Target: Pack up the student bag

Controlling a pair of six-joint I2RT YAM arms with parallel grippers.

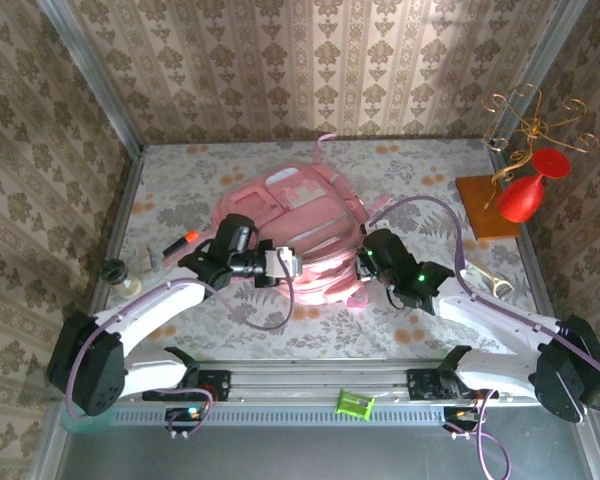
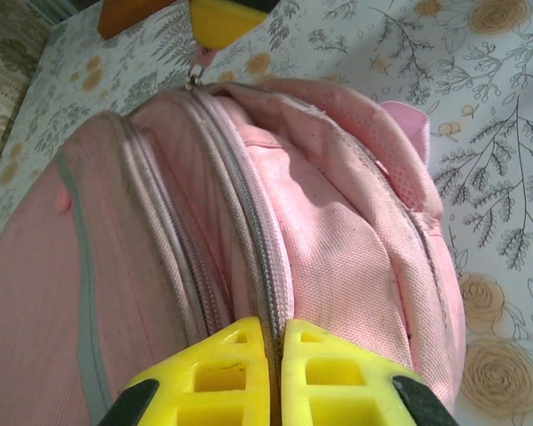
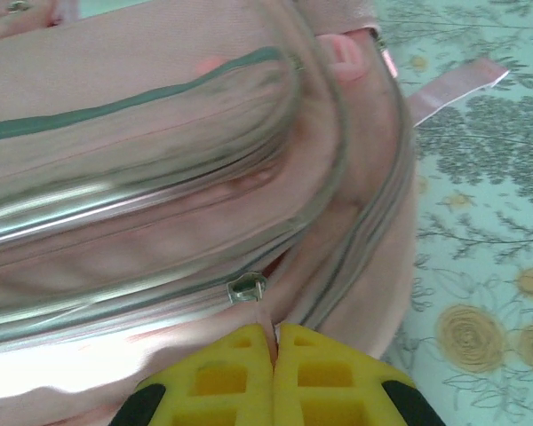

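Pinching student bag (image 1: 302,205) zip line (image 2: 263,257), left gripper (image 2: 274,330) jaws together, right gripper (image 3: 274,335) seemingly clamping zip pull (image 3: 249,287)

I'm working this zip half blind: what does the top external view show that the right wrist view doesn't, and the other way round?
Top external: the whole student bag lying flat, the left gripper at its near edge, a marker to its left and a red vase at far right. Right wrist: a close look at the right gripper, jaws shut on the zip pull just below the slider. Shared: the pink bag and the floral table.
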